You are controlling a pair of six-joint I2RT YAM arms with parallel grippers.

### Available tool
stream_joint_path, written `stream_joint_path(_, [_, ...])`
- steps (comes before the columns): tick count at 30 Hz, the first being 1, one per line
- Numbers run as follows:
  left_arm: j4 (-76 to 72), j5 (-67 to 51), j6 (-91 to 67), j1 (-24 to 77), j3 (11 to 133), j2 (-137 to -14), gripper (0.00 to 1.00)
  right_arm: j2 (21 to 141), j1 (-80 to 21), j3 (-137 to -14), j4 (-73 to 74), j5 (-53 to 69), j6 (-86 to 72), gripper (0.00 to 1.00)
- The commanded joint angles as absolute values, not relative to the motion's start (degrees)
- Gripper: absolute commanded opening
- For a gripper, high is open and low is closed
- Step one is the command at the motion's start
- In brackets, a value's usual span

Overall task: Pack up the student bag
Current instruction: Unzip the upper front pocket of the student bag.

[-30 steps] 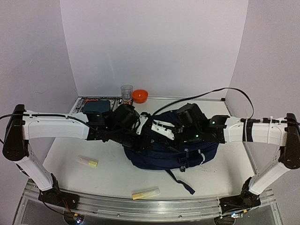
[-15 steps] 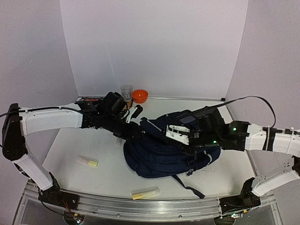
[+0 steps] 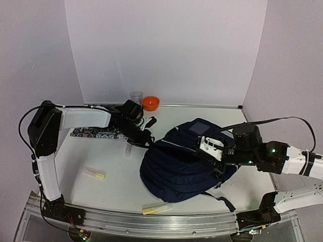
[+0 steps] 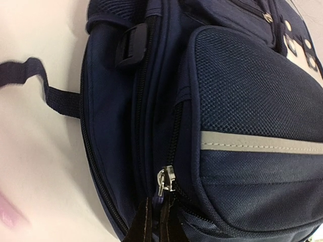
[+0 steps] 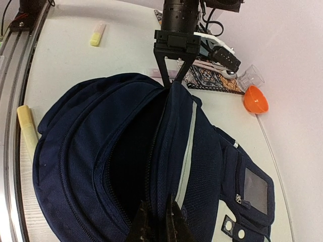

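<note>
Jaws of the left gripper [image 4: 157, 229] and right gripper [image 5: 159, 224] pinched shut on the mouth of the student bag [image 3: 176, 171].

The zip pull [image 4: 165, 180] is gripped on the left, and the flap at the opposite end on the right, so the main compartment is spread open between them. The bag lies right of centre on the desk [image 3: 101, 196]. Such thin pinches may slip if the arms are drawn apart too hard, and the mouth would then collapse. With both arms occupied, nothing is free to fetch the front highlighter [image 3: 157, 207], left highlighter [image 3: 95, 174], patterned flat item [image 3: 96, 133], clear cup [image 3: 136, 97] or orange bowl [image 3: 150, 103]; the flat item is crowded by the left arm.
</note>
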State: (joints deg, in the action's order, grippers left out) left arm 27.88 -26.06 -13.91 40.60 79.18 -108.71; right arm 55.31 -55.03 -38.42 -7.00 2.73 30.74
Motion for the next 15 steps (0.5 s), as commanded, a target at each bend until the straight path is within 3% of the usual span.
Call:
stream_joint_path(1, [29.8,-13.2,-15.9,35.4,84.3,-112.1,0.00,54.5,-54.9,-38.7,-14.4,-3.0,22.2,0.00])
stream_joint_path(3, [29.6,-14.0,-16.3,36.8,86.0,-111.6,0.00,57.6,-54.9,-39.2,-17.0,-6.5,19.7,0.09])
stream_joint_path(15, [26.6,-17.9,-20.7,42.3,86.2,-107.2,0.00,77.5,-54.9,-51.7,-18.3,-16.3,17.9,0.41])
